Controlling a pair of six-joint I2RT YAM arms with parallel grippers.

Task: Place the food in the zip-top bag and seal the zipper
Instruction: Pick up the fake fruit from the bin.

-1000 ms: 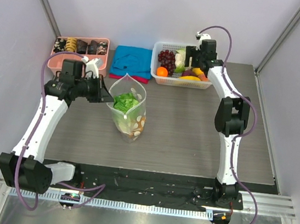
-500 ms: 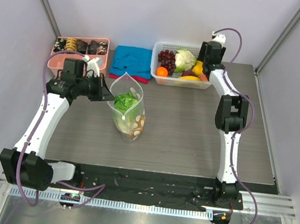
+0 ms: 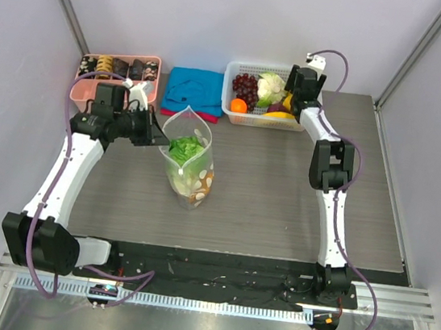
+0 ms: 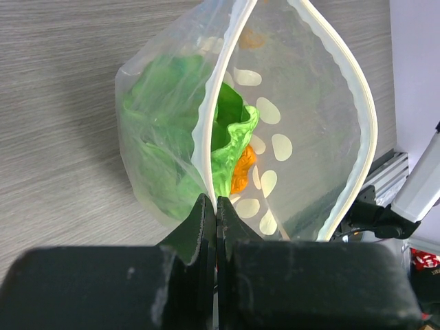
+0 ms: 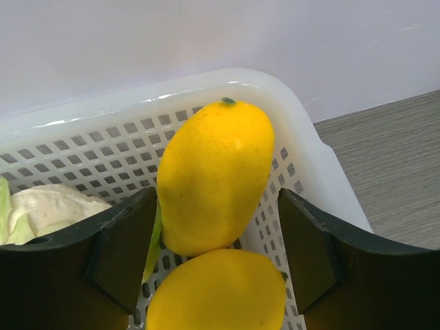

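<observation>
Black jaws of the left gripper (image 4: 216,203) are pressed together on the zipper (image 4: 204,130) of the zip-top bag (image 4: 309,124), pinching the near lip while the mouth gapes wide. Green lettuce (image 4: 165,117) and an orange knobbly piece (image 4: 242,168) are seen inside the bag. It stands upright on the grey wood-grain table (image 3: 281,197), left of centre in the overhead view, with the gripper at its 9 o'clock.

At the bag's 1 o'clock, inside the white lattice basket (image 5: 306,148), the right gripper (image 5: 217,205) is shown spread wide on either side of a yellow fruit (image 5: 216,172). A second yellow fruit (image 5: 216,292) lies at that fruit's 6 o'clock. A blue cloth (image 3: 194,88) is pictured at the bag's 12 o'clock and a pink tray (image 3: 84,92) at its 10 o'clock.
</observation>
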